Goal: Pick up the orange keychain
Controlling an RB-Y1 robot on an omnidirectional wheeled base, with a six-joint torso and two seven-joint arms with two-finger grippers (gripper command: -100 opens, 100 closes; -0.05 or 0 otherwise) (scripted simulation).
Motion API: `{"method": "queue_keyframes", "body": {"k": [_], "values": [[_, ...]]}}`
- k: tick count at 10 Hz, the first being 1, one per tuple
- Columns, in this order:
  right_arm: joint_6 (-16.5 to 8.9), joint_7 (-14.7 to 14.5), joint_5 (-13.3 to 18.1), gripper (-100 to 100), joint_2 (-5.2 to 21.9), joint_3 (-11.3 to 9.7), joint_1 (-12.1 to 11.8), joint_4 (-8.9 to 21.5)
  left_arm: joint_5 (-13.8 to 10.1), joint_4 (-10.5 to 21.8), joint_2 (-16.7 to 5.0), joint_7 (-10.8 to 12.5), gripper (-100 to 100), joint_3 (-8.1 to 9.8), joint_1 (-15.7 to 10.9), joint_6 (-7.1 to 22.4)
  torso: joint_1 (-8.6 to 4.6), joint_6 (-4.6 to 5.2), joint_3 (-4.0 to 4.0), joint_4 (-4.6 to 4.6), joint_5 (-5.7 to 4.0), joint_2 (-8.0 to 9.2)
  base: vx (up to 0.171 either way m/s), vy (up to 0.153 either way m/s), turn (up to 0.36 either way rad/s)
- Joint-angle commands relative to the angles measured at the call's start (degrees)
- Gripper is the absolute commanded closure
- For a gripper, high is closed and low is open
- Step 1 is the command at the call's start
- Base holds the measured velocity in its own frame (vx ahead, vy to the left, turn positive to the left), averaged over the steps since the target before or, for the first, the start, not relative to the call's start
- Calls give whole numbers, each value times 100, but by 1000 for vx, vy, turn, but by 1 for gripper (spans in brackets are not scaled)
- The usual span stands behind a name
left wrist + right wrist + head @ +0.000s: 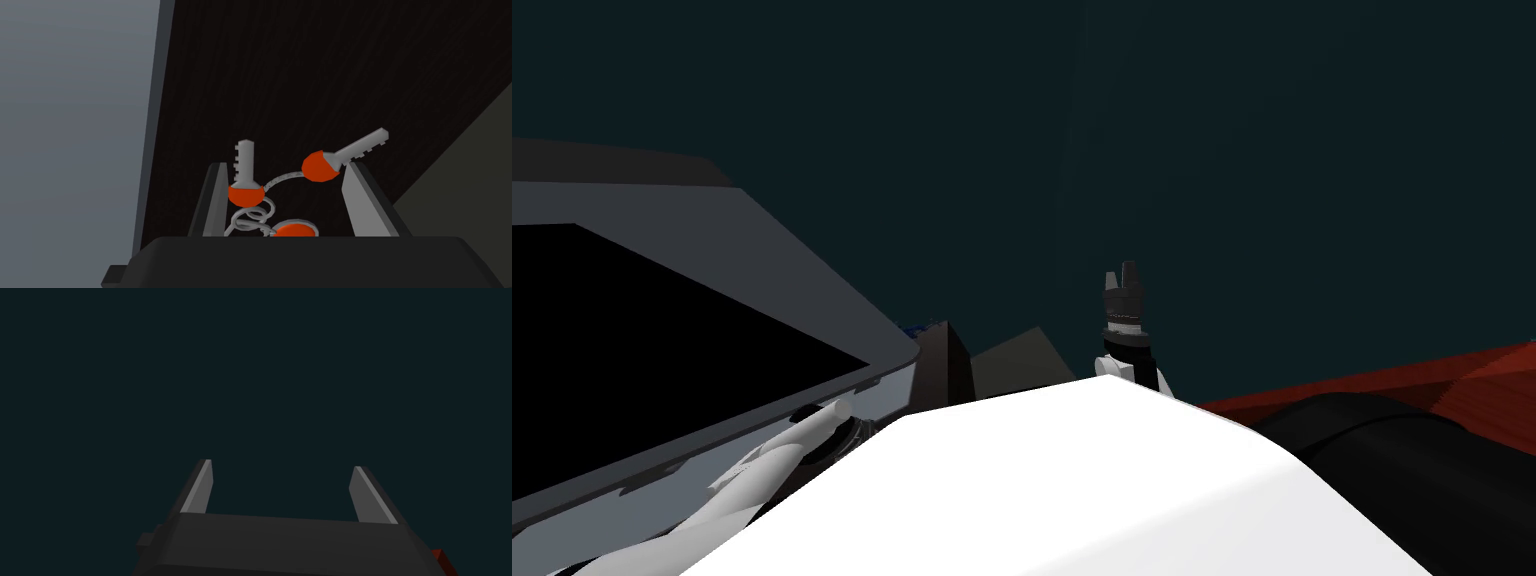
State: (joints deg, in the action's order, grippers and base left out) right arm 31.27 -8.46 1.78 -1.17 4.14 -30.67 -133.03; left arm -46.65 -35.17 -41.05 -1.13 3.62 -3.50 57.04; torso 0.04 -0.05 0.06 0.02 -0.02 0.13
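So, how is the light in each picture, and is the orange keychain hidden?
Head view: dim, with a dark teal wall and a black area on my left. Left wrist view: the orange keychain with grey key blades stands out against a dark wood-grained surface, between the fingers of the open left gripper. Right wrist view: the same flat dark teal, no glare, behind the open right gripper.

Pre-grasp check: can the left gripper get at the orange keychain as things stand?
Probably yes: the left gripper is open, the orange keychain lies mostly between its fingers on a dark surface, nothing in between.
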Motion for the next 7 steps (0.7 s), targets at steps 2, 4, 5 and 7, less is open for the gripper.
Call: {"method": "queue_keyframes", "body": {"k": [2, 4, 5, 7], "values": [[0, 0, 0, 0, 0, 0, 0, 0, 0, 0, 0, 1, 0, 0, 0, 0, 0, 0, 0, 0, 0, 0, 0, 0, 0], [0, 0, 0, 0, 0, 0, 0, 0, -185, -70, -268, -111, 100, -13, -41, 243, -3, -4, -2, 0, -6, -5, 20, -12, 69], [0, 0, 0, 0, 0, 0, 0, 0, -185, -70, -268, -111, 100, -13, -41, 243, -5, -5, -3, -1, -7, -7, 12, -7, 39], [0, 0, 0, 0, 0, 0, 0, 0, -183, 46, -258, -164, 0, -9, -97, 195, -2, 0, -1, -1, 0, -2, 0, 0, 0]]}}
